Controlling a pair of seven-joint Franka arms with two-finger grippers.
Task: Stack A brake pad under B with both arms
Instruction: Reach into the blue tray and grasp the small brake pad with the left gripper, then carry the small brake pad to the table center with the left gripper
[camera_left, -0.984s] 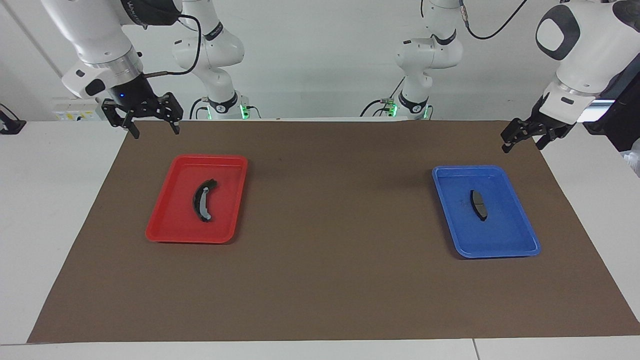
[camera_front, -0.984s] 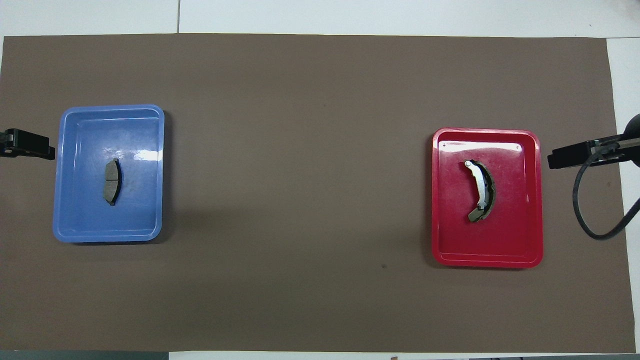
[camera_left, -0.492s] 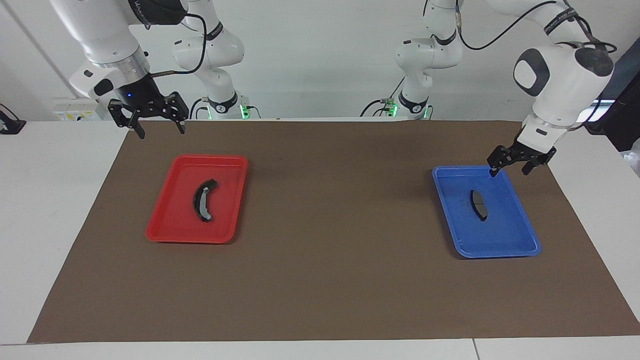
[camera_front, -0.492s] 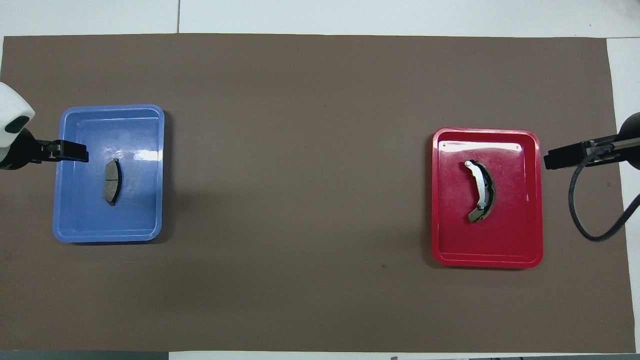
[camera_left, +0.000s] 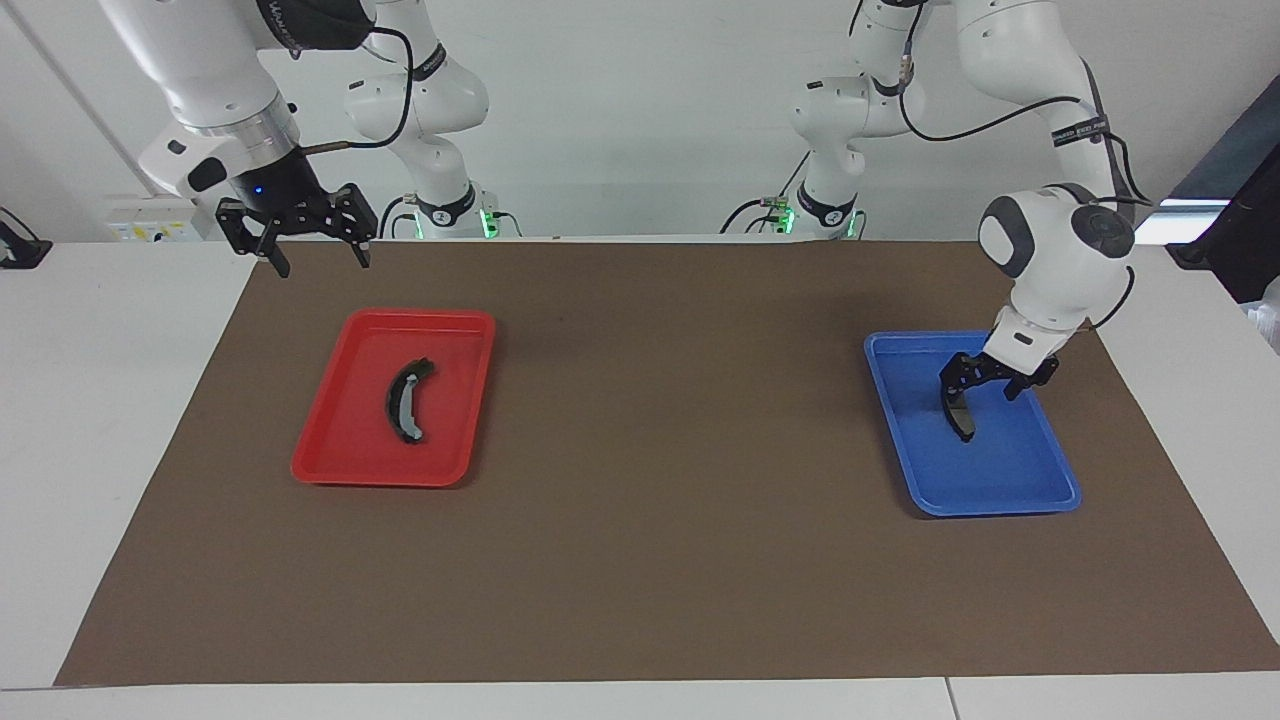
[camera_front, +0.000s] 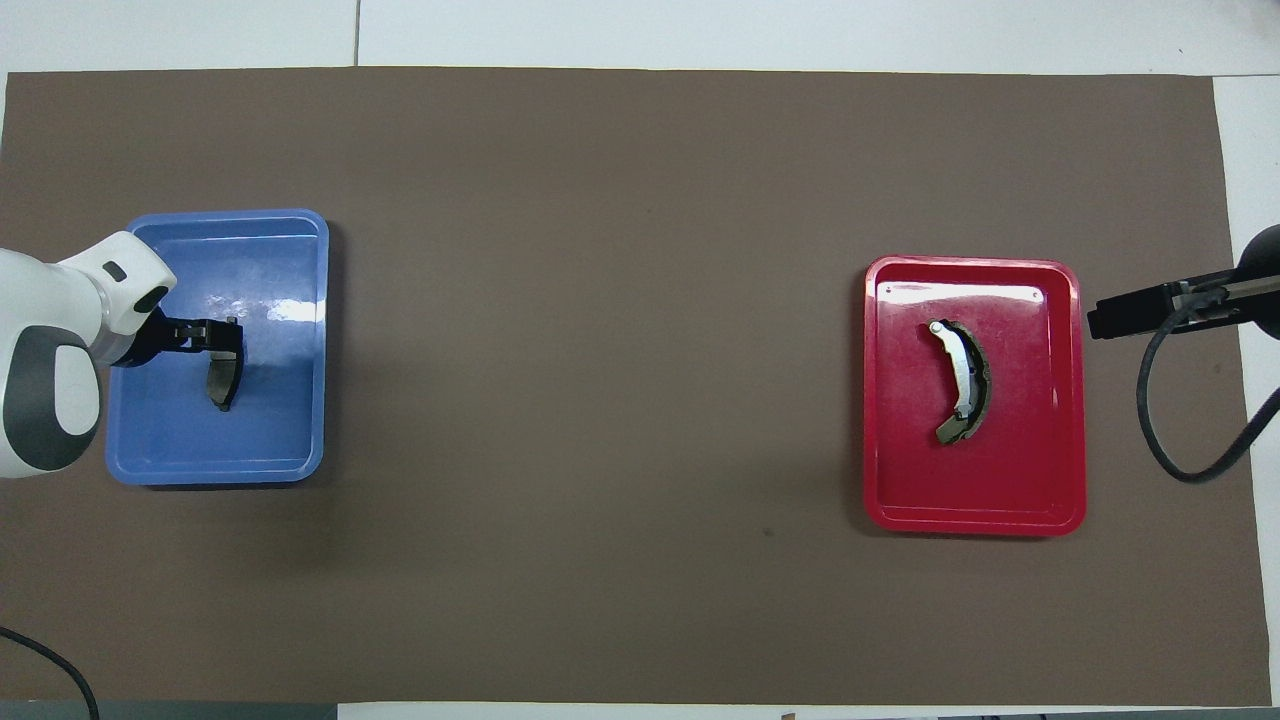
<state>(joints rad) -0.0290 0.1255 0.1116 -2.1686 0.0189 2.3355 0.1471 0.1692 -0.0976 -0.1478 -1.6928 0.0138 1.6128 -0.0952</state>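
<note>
Two claws spread: left claw (camera_left: 985, 392) over A brake pad (camera_left: 962, 420) (blue tray (camera_left: 1040, 480)); right claw (camera_left: 318, 258) waits.

a dark grey pad (camera_left: 962, 420) is seen in a blue tray (camera_left: 1010, 480). a black crescent piece (camera_left: 405, 398) with a light grey strip is seen in a red tray (camera_left: 340, 440). a brown mat (camera_left: 660, 560) is laid on a white table (camera_left: 90, 400). both arms are white, with black grippers.
</note>
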